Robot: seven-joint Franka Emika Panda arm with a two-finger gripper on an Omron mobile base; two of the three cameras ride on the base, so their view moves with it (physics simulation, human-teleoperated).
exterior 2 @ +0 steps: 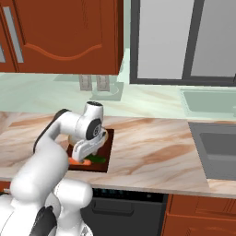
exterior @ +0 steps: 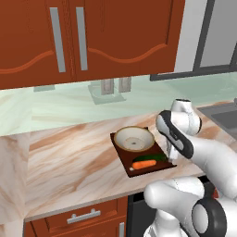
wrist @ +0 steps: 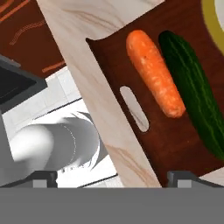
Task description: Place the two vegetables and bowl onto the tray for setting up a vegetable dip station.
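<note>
Dark brown wood: 1 tray [exterior: 121, 156] at the centre of the left base view, near the front edge of the marble counter [exterior: 69, 157]. On it, 1 bowl [exterior: 134, 138] at the far end, 1 cucumber [exterior: 155, 158] and 1 carrot [exterior: 144, 164] side by side at the near end, carrot nearest the counter edge.

Hidden or cut off:
- Gripper [exterior: 171, 156]: in the left base view it hangs at the tray's right edge, but the white hand covers the fingers. In the hand view only 2 dark tips show at the bottom corners, set wide apart with nothing between them. Fingers read as spread, empty.
- Right base view: the arm covers the bowl and most of the tray [exterior 2: 103, 154]; only a sliver of carrot [exterior 2: 85, 162] and cucumber [exterior 2: 97, 159] shows at lower left of centre.
- Hand view: carrot [wrist: 154, 72] whole at upper centre, cucumber [wrist: 194, 89] cut off at the right edge, bowl [wrist: 212, 19] only a rim arc at the upper right corner. The tray [wrist: 175, 140] shows its 1 slot handle left of the carrot.
</note>
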